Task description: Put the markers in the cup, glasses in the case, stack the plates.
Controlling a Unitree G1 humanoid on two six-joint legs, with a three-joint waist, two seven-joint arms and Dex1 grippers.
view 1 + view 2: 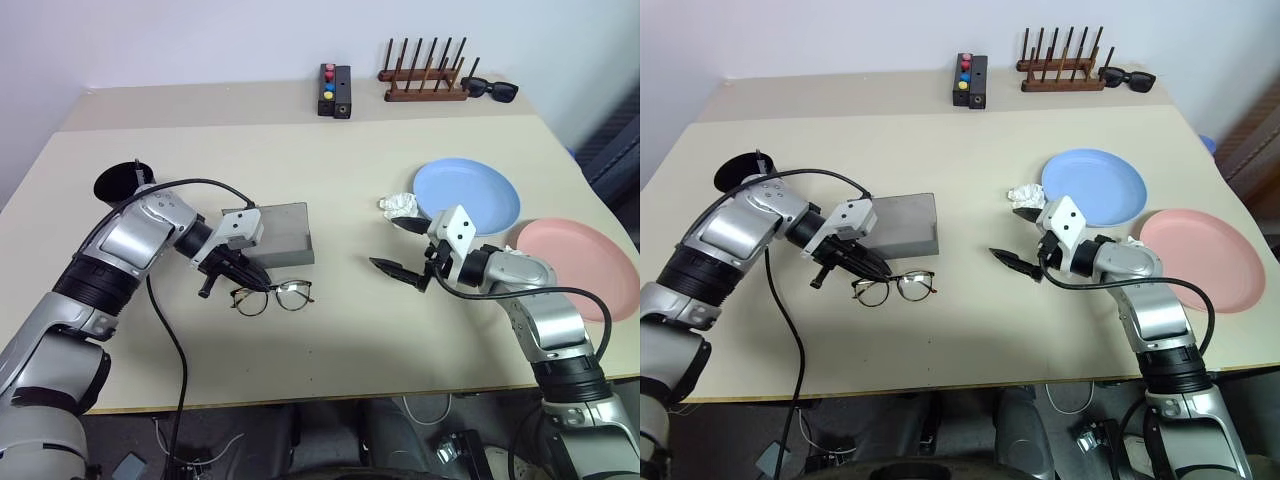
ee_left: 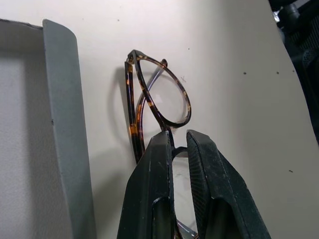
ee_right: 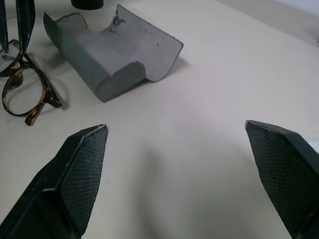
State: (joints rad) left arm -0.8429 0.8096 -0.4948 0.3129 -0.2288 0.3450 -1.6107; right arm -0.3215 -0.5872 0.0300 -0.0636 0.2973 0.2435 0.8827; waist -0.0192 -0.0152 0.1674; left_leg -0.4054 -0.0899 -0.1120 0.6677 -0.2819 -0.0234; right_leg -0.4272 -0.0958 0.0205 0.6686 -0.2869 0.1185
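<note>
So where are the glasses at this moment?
In the left eye view, the glasses lie on the table's left half, just in front of the grey case, with the left gripper closed on their frame.

We see a beige table [image 1: 330,330] — on it the grey case [image 1: 283,236], our landmark. The glasses [image 1: 273,296] lie just in front of it, the black cup [image 1: 124,182] to its left, the blue plate [image 1: 467,193] and pink plate [image 1: 580,264] well right — a button box [image 1: 335,90] far behind.
</note>
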